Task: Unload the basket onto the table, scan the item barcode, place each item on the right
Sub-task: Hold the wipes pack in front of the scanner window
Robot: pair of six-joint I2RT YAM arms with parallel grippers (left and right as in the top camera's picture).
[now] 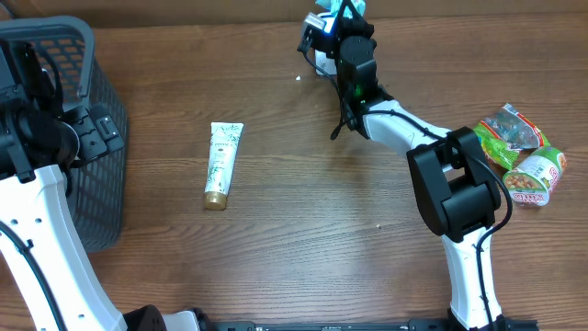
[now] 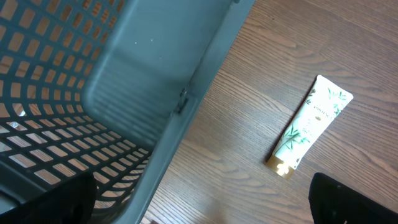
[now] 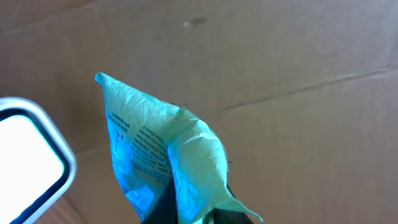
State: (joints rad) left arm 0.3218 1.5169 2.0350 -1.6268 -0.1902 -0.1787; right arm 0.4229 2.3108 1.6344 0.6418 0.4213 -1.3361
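Right wrist: your right gripper [image 3: 186,213] is pinching a blue packet [image 3: 149,143]; your left gripper [image 2: 205,208] is hanging open.

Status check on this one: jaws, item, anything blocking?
Right jaws shut on teal packet. Left jaws open beside basket. Nothing seen blocking the packet.

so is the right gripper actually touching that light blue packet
Touching. In the right wrist view the right gripper is shut on the lower end of the light blue packet, which crumples between its dark fingers.
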